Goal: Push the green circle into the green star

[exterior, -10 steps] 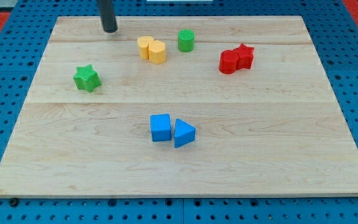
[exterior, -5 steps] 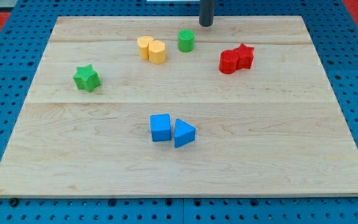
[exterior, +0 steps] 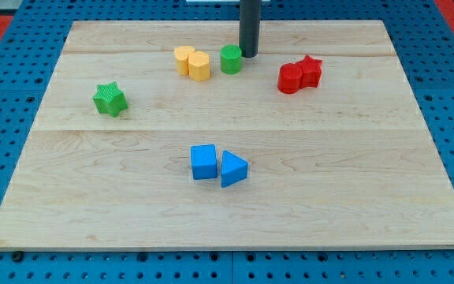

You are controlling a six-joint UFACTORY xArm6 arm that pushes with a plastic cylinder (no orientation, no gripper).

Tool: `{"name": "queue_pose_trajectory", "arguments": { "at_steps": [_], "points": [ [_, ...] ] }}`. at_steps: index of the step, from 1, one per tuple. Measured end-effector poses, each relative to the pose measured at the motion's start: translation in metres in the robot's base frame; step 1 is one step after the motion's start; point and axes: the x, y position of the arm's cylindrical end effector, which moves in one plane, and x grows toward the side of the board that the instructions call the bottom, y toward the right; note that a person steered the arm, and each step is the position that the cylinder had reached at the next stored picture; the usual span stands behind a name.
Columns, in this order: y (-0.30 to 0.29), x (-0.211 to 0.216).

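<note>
The green circle [exterior: 230, 59] sits near the top middle of the wooden board [exterior: 227, 213]. My tip [exterior: 248, 54] touches its upper right side. The green star [exterior: 109, 99] lies far off at the view's left, lower than the circle. Two yellow blocks [exterior: 192, 62] stand just left of the green circle, between it and the star.
A red circle and a red star [exterior: 299, 75] sit together at the upper right. A blue cube [exterior: 204, 162] and a blue triangle [exterior: 232, 168] sit together below the middle. A blue pegboard surrounds the board.
My tip swept from the board's upper left to the right, then moved level against the green circle's upper right. The green circle has shifted slightly down and left.
</note>
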Motion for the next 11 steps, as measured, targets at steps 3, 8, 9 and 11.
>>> {"name": "queue_pose_trajectory", "arguments": {
  "at_steps": [3, 8, 9, 11],
  "points": [
    [-0.032, -0.007],
    [-0.062, -0.007],
    [-0.101, -0.025],
    [-0.164, -0.058]
  ]
}}
